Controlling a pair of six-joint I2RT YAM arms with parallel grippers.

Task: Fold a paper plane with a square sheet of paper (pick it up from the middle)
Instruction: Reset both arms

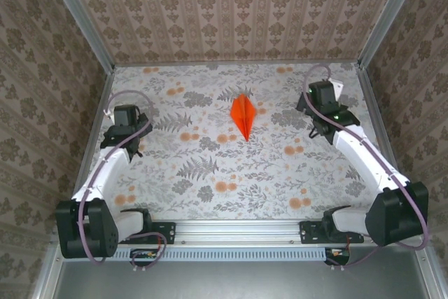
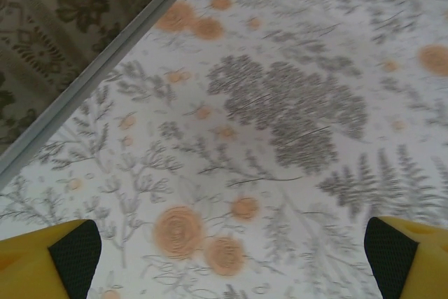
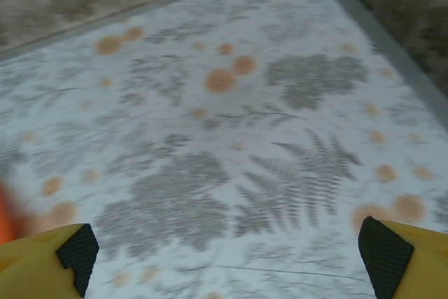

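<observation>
The left gripper (image 2: 231,255) hangs well to the left of the paper plane (image 1: 242,117). Its jaws are spread wide and empty over the flowered table (image 1: 210,176). The plane lies loose on the table between the two arms, a slim orange dart that neither gripper touches. Well to its right, the right gripper (image 3: 231,253) is also spread wide with nothing between its fingers. A blurred orange sliver at the left edge of the right wrist view is probably the plane.

The main risk looks to be the paper's lightness. With nothing pinning it, the creases may relax and the wings lift. An arm passing low over it could snag a wing, drag the plane or crumple it.
</observation>
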